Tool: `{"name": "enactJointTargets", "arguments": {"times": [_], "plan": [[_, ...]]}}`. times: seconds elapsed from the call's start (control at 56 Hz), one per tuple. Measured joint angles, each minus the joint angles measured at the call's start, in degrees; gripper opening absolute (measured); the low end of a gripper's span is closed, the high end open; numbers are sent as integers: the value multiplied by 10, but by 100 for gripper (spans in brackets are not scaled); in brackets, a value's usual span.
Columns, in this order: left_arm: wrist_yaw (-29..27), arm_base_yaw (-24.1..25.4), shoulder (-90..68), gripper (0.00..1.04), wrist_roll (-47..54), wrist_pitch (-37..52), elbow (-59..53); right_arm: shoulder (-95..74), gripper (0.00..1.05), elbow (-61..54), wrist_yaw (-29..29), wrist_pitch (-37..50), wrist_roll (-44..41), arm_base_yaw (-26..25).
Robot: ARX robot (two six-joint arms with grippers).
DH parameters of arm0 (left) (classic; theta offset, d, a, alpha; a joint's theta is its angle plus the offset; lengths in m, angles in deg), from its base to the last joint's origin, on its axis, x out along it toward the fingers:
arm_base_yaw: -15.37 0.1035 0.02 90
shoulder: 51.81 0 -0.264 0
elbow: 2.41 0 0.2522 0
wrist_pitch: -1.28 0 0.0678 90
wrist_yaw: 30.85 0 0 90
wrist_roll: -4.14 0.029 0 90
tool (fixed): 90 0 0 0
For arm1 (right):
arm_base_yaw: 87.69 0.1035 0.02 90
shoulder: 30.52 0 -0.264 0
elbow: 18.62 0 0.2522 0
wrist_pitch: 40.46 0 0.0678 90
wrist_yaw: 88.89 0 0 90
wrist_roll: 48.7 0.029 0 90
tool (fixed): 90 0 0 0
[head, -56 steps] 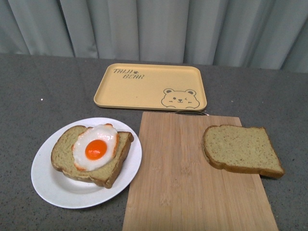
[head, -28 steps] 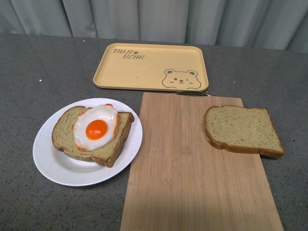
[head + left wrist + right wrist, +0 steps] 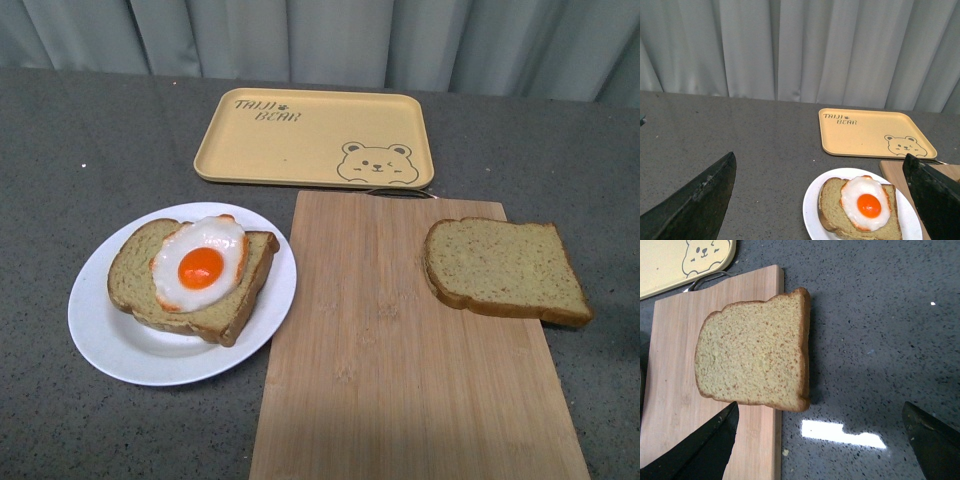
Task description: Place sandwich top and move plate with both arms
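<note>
Against the front view of a second ago, everything sits higher in the frame, the tray most plainly. Half a second ago it looked almost as it does now, and nothing on the table has changed place relative to the rest.

You'll find the sandwich top (image 3: 503, 270) at centre right of the front view. It lies flat, its long axis running left to right and dipping slightly toward the right. The rounder end faces frame left, and the straight end hangs over the right edge of the cutting board (image 3: 390, 370) above the table (image 3: 80, 150).

The plate (image 3: 110, 345) is at lower left, just beside the board's left edge, carrying a bread slice (image 3: 225, 315) topped with a fried egg (image 3: 200, 265). The yellow bear-print tray (image 3: 300, 150) lies at upper centre, just behind the board.

Your left gripper (image 3: 819, 160) is spread wide, with nothing between its fingers. Your right gripper (image 3: 820, 407) is spread just as wide, holding nothing, the plain slice lying just ahead of it.
</note>
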Motion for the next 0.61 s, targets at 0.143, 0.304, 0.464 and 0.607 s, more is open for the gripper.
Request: {"name": "enactJointTargets", "arguments": {"times": [0.143, 0.304, 0.464, 0.607], "plan": [[0, 0, 0, 98, 0, 0, 0, -62, 95, 32, -16, 5, 29, 9], [0, 0, 0, 98, 0, 0, 0, -119, 95, 54, -51, 22, 71, 24], [0, 0, 0, 98, 0, 0, 0, -170, 95, 87, -68, 37, 107, 42], [0, 0, 0, 98, 0, 0, 0, -212, 95, 112, -84, 53, 154, 51]]}}
